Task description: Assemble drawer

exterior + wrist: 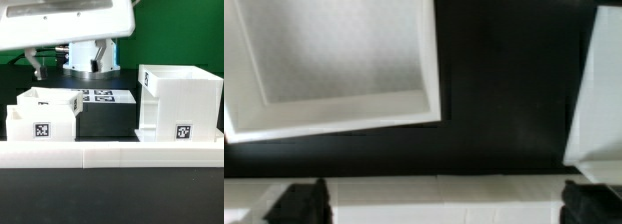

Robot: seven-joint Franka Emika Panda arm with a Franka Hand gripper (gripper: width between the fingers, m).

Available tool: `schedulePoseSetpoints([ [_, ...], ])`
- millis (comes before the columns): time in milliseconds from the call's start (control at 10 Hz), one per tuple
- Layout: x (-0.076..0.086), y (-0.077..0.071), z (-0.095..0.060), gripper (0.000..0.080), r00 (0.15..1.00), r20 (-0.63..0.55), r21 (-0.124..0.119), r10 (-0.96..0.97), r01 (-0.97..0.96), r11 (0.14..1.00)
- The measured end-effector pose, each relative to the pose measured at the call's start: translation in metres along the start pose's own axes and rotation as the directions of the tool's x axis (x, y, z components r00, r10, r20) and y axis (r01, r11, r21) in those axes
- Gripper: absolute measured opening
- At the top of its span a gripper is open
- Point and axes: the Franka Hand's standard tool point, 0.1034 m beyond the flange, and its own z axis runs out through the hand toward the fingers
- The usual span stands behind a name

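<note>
Gripper (446, 200) is hanging wide open above the black table (491, 150). Its two dark fingers (299, 203) are standing far apart and gripping nothing. Between them only a white band is showing, which looks like the low border wall (110, 152).

Below the gripper, the drawer (180, 100) is lying in three separate parts, none of them touching the fingers. One small box (335, 70) is sitting off toward one finger's side, lower than the gripper, with its open top facing up, so the wrist view is looking straight into its hollow. It is lying slightly turned against the line of the wall. The casing (601, 100) is sitting off toward the other finger's side, and only a white edge of it is entering the wrist view. A bare stretch of table is lying between this box and the casing, directly under the gripper.

In the exterior view the arm (70, 25) is hanging over the left side of the scene. The two small boxes are standing toward the exterior view's left and the casing toward the exterior view's right, well apart, each turning a square black-and-white marker toward the camera. The marker board (100, 97) is lying flat under the arm, between the small boxes and the casing. The nearer small box and the casing are standing just behind the wall, though I cannot tell whether they are touching it.
</note>
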Motion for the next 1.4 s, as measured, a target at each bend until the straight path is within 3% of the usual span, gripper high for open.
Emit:
schedulePoseSetpoints([
  [400, -0.020, 0.009, 0.033, 0.0649, 1.000, 0.009, -0.025, 0.000, 0.000, 1.000],
  [900, -0.021, 0.010, 0.036, 0.0649, 1.000, 0.011, -0.026, 0.000, 0.000, 1.000],
  [1200, -0.038, 0.012, 0.057, 0.0649, 1.000, 0.005, -0.053, 0.002, -0.002, 0.999],
  [1400, -0.040, 0.011, 0.065, 0.0649, 1.000, 0.002, -0.062, -0.005, 0.005, 0.998],
])
